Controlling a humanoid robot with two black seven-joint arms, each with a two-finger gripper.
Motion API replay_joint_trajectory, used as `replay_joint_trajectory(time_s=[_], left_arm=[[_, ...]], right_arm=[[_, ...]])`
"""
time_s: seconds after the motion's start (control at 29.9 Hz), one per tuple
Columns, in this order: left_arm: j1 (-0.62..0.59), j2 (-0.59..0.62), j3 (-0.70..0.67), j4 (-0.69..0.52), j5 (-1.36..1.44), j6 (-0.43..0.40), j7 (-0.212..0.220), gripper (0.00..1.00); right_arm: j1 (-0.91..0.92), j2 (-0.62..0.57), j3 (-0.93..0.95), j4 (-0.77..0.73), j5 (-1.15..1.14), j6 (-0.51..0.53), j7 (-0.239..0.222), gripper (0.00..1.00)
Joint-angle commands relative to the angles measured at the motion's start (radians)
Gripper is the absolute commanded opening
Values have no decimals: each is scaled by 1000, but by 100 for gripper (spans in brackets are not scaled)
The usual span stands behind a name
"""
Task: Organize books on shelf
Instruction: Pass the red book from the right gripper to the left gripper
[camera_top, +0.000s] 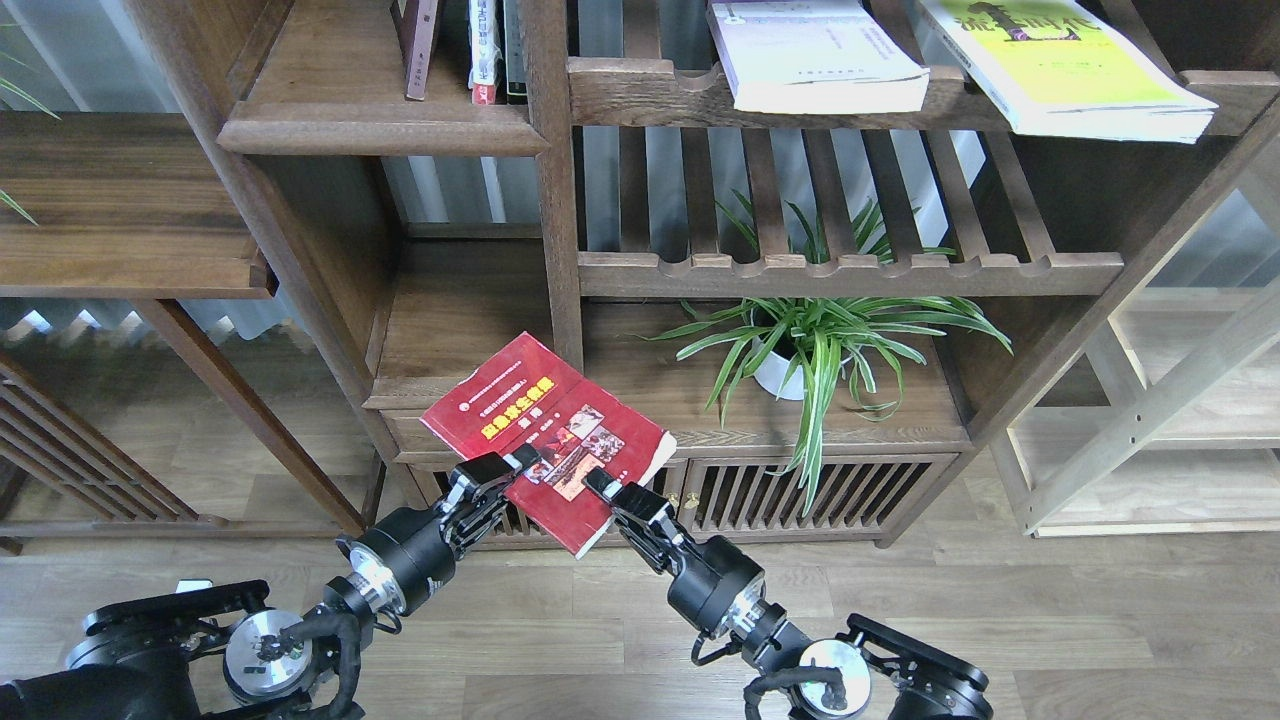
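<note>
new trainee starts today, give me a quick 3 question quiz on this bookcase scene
1. True or false: the red book is held by both the left gripper and the right gripper.
2. Which book lies furthest right on the upper slatted shelf? A) the pale white-lavender book B) the yellow-green book C) a blue one
3. Fill in: the potted plant stands to the ____ of the red book.

Key: 1 true, each gripper is closed on a near edge of it; 2 B; 3 right.
</note>
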Motion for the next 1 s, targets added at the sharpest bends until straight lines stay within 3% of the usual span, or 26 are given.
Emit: replay_joint_trajectory(time_s=[0.0, 0.33, 0.7, 0.8, 0.97], left_arm=[[1, 1, -1, 0, -1, 0, 0, 21], [10, 1, -1, 2, -1, 0, 0, 13], [26, 2, -1, -3, 5, 0, 1, 13], [26, 4, -1, -3, 11, 0, 1, 13], [26, 7, -1, -7, 11, 0, 1, 12]], right_arm=[[-36, 0, 1, -2, -24, 0, -1, 30], [-49, 0, 3, -2, -35, 0, -1, 28], [-29, 0, 15, -2, -36, 0, -1, 28], [-20, 0, 18, -2, -33, 0, -1, 21], [-15, 0, 18, -2, -33, 0, -1, 18]])
